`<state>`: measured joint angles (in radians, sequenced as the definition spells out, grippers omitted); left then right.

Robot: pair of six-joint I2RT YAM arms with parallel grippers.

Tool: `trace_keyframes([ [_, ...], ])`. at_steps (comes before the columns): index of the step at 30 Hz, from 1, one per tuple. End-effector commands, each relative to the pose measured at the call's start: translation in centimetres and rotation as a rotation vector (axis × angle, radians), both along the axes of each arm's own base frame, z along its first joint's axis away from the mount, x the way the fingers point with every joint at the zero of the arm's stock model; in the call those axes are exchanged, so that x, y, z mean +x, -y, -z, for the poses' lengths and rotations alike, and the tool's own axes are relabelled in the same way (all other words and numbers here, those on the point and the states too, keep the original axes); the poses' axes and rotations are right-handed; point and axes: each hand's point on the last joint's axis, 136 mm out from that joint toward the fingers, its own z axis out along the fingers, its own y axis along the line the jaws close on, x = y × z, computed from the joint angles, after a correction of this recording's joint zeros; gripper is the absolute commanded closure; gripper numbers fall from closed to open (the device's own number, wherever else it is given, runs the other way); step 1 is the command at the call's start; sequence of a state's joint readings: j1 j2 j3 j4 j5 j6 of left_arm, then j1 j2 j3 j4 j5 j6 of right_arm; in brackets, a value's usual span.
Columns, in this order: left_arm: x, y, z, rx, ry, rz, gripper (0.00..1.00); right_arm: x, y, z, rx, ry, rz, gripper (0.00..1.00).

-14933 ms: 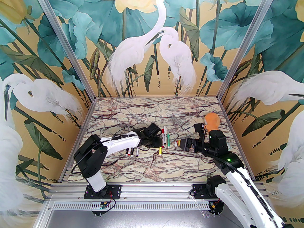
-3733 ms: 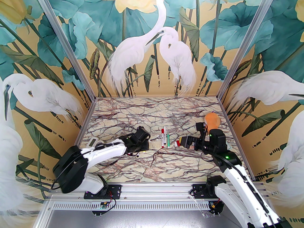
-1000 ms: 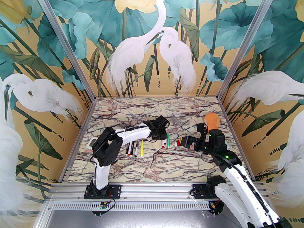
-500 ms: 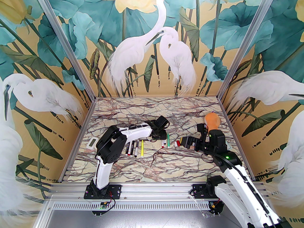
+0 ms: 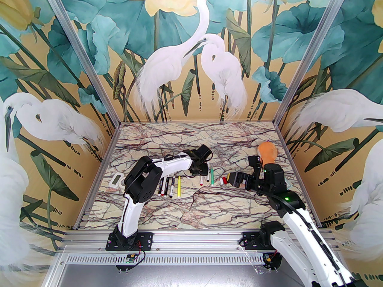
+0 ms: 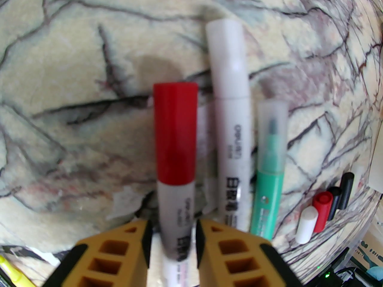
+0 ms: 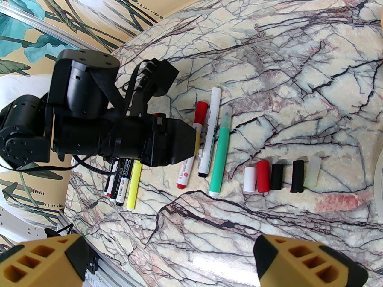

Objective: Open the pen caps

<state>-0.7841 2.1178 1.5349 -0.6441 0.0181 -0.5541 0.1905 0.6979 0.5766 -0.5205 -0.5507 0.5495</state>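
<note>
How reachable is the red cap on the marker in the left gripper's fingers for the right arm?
Probably yes: the red cap sticks out past the left gripper, bare from above, and the right gripper is open. The white marker close beside it leaves tight finger room.

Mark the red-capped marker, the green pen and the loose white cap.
red-capped marker (image 6: 175,133), left wrist view, on its red cap.
green pen (image 6: 267,199), left wrist view, on the green barrel.
loose white cap (image 7: 249,179), right wrist view, mid-side of the cap.

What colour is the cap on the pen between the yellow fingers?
The cap on that pen is red, clearest in the left wrist view.
</note>
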Motion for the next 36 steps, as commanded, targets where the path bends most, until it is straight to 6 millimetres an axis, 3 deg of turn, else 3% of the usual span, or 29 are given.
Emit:
trace_keyframes([
  [1, -0.4, -1.9, 1.2, 0.11, -0.034, 0.036, 0.66, -0.1, -0.1, -0.2, 0.007, 0.002, 0.003, 0.01],
  [13, -0.3, -4.3, 2.3, 0.292, -0.051, 0.09, 0.68, -0.1, -0.1, -0.2, 0.016, -0.003, 0.008, 0.01],
  [20, -0.2, -5.1, 2.0, 0.334, -0.036, 0.099, 0.77, -0.2, -0.1, 0.0, 0.021, -0.009, 0.013, 0.01],
  [28, -0.9, -3.4, -2.9, 0.144, 0.049, 0.145, 0.81, -0.1, -0.7, 0.1, 0.093, -0.032, 0.016, 0.01],
  [32, -3.0, -1.6, -6.0, -0.057, 0.079, 0.236, 0.84, 0.2, -0.9, -0.1, 0.12, -0.049, 0.027, 0.01],
  [36, -5.7, -0.6, -9.1, -0.252, 0.118, 0.315, 0.84, 0.8, -1.5, -0.1, 0.176, -0.079, 0.035, 0.1],
])
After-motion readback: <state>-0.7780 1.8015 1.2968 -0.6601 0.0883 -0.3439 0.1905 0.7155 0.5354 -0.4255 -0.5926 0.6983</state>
